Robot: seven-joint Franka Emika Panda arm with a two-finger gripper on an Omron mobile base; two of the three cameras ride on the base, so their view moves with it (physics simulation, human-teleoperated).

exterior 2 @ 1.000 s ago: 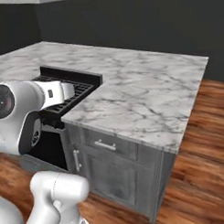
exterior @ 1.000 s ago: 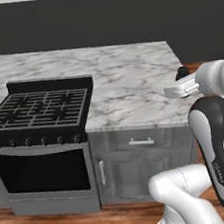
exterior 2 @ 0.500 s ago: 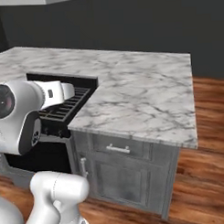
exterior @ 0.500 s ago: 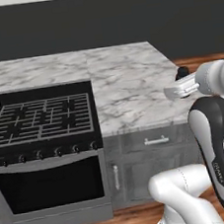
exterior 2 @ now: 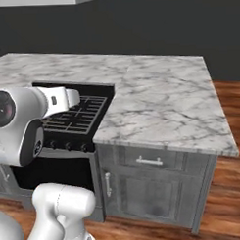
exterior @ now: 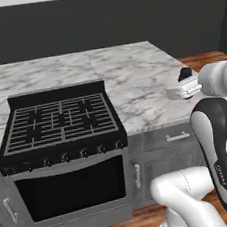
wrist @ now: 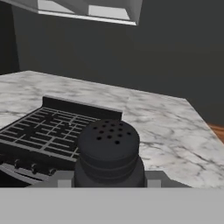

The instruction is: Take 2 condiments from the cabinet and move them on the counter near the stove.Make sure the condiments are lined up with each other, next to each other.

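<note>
the gripper point(wrist: 109, 183) is clamped on the black shaker point(wrist: 109, 151), upright at lower centre of the hand view; the bare counter point(wrist: 175, 131) beside the stove point(wrist: 52, 131) lies ahead and to the right, though apparently some way off

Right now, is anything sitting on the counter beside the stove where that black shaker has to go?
Nothing visible. The black shaker is in the gripper, and the marble counter right of the stove lies bare.
</note>
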